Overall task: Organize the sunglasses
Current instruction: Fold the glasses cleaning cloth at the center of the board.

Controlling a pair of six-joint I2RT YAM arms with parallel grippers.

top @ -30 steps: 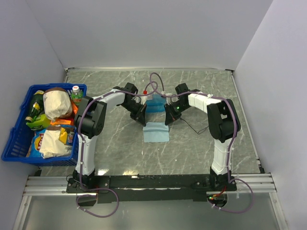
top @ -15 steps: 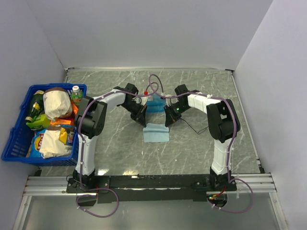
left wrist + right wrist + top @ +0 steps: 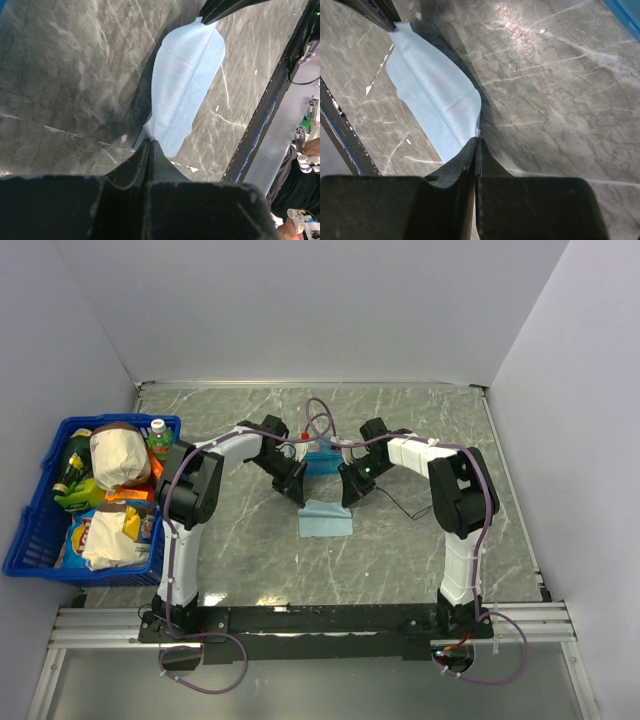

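Light-blue cloth (image 3: 325,519) is in the middle of the grey marble tabletop (image 3: 230,550). Its near part seems to rest on the surface and its far edge is raised a little. The left fingers (image 3: 145,152) are clenched on the far left corner of the cloth, and the right fingers (image 3: 470,150) are clenched on its far right corner. Between them the cloth sags in a soft fold. Just beyond the cloth, between the two wrists, stands the blue case (image 3: 322,461). The sunglasses (image 3: 403,507) show only as a thin black line on the tabletop, to the right of the cloth and apart from it, near the right arm. A blue basket (image 3: 30,502) filled with groceries is at the left side.
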